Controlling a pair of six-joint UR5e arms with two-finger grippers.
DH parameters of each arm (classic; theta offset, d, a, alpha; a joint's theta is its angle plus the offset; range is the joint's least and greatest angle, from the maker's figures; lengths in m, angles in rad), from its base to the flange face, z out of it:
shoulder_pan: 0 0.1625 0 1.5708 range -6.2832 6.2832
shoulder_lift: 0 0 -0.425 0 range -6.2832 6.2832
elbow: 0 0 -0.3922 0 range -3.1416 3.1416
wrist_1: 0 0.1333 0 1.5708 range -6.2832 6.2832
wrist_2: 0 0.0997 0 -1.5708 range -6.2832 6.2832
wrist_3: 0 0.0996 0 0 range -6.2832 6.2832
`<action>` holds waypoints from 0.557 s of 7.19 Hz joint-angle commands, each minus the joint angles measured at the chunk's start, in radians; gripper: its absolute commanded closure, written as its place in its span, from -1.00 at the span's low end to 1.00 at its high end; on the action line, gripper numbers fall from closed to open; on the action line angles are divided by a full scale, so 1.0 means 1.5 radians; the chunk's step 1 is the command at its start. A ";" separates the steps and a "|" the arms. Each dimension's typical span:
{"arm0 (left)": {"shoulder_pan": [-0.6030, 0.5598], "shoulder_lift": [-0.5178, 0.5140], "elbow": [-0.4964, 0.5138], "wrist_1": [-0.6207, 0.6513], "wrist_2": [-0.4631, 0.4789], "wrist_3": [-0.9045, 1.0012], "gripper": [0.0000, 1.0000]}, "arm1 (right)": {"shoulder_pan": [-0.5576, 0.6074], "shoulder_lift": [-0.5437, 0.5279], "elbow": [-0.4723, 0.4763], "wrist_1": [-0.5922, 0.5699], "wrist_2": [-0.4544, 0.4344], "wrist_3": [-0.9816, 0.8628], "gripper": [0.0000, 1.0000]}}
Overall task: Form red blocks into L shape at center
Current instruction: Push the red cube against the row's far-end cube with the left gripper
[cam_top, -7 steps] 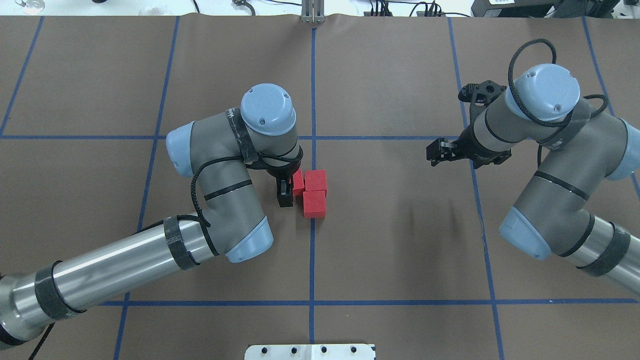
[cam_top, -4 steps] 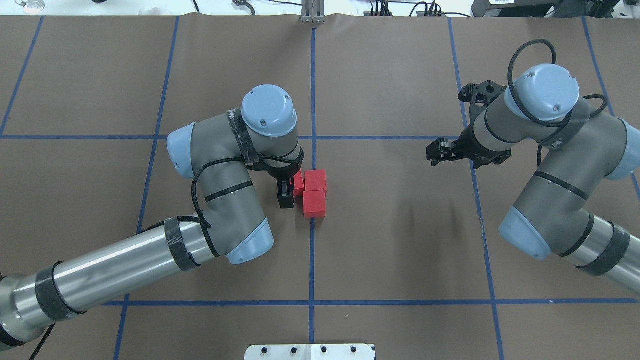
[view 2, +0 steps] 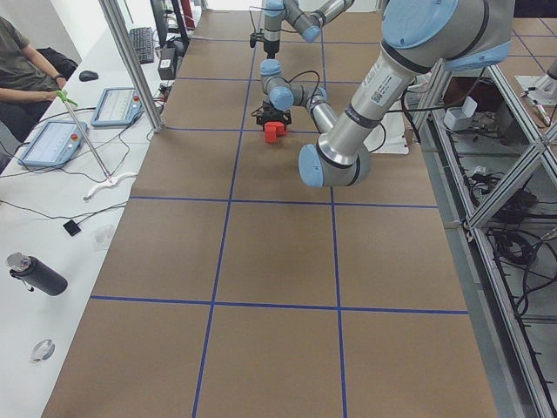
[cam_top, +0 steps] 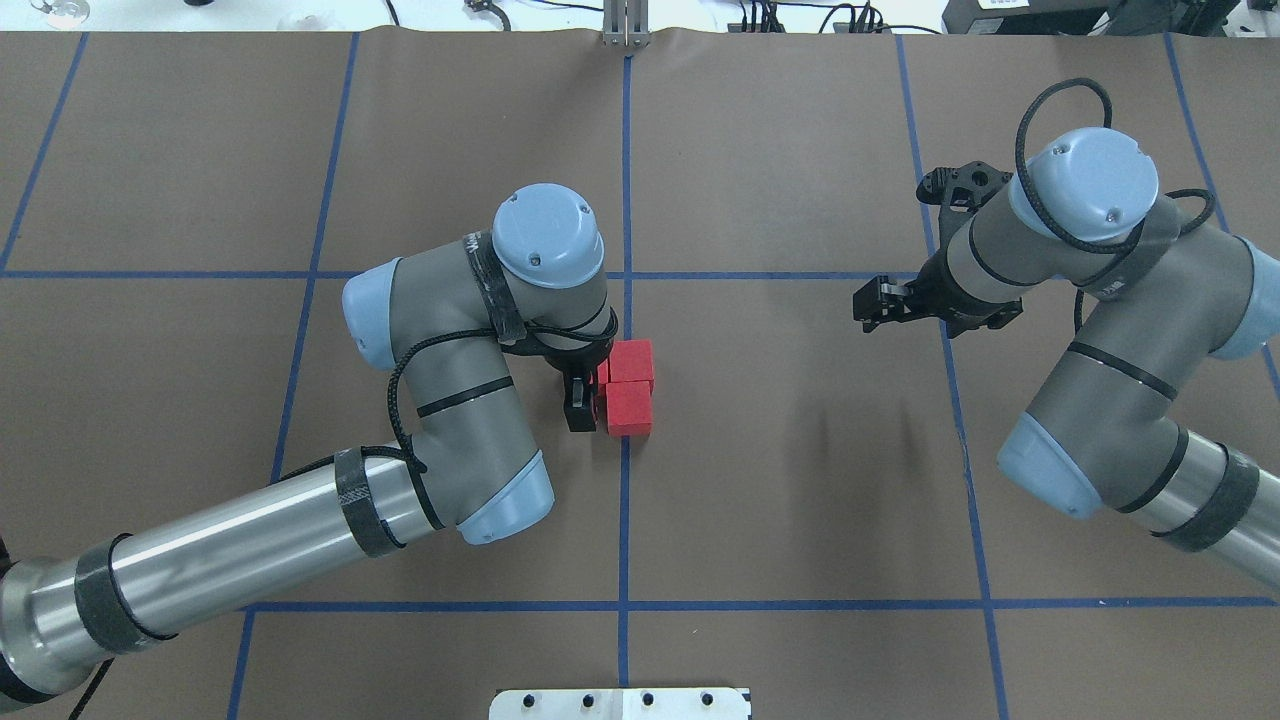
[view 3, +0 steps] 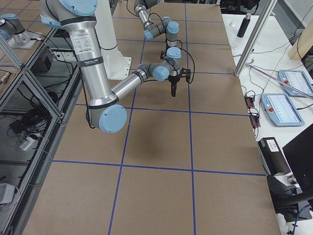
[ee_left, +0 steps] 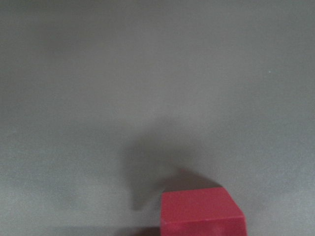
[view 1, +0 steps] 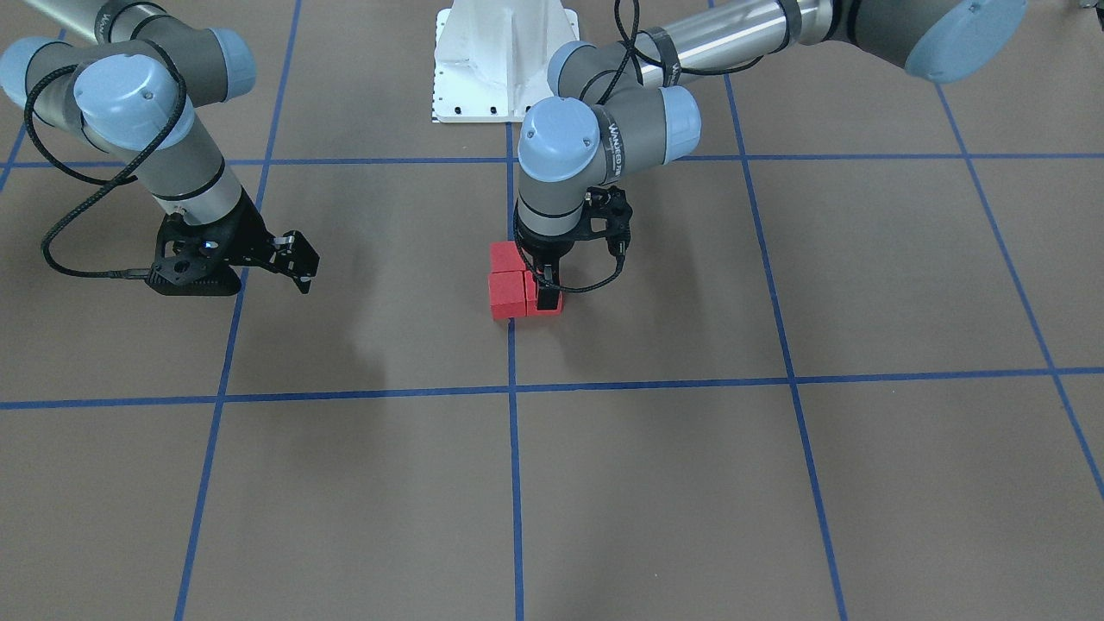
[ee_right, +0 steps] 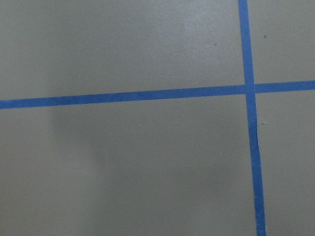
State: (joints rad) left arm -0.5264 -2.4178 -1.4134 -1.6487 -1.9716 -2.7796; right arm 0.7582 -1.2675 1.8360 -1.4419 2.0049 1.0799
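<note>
Red blocks (cam_top: 630, 390) sit bunched at the center (cam_top: 800, 440), right on the vertical blue tape line (cam_top: 624, 500) — two of them stacked front to back along it, the third tucked against their left side under my left gripper (cam_top: 585, 395). From the front camera the three read as an L: one block nearer my base, two side by side beyond it, faces touching. In the last second my left arm slid toward the line but that third block stayed where it was, and a sliver of its red still shows beside the pair. I judge the shape is essentially made. My left gripper's fingers are by that block; whether they clamp it or merely flank it, I cannot tell. What remains, I think, is a clean withdrawal without nudging the neighbours. Farther off, my right gripper (cam_top: 872, 303) hangs over bare table — empty, fingers wide apart.
</note>
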 commanded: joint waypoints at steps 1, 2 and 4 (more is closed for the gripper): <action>-0.003 0.002 -0.009 0.005 -0.010 0.000 -1.00 | 0.000 0.000 -0.001 0.000 0.000 0.000 -1.00; -0.013 0.006 -0.010 0.005 -0.010 0.001 -1.00 | 0.000 0.000 -0.001 0.000 0.000 0.000 -1.00; -0.026 0.009 -0.027 0.009 -0.012 0.004 -1.00 | 0.000 0.000 -0.001 0.000 0.000 0.000 -1.00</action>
State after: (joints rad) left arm -0.5548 -2.4053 -1.4363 -1.6395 -1.9878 -2.7751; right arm 0.7578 -1.2671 1.8348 -1.4419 2.0049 1.0799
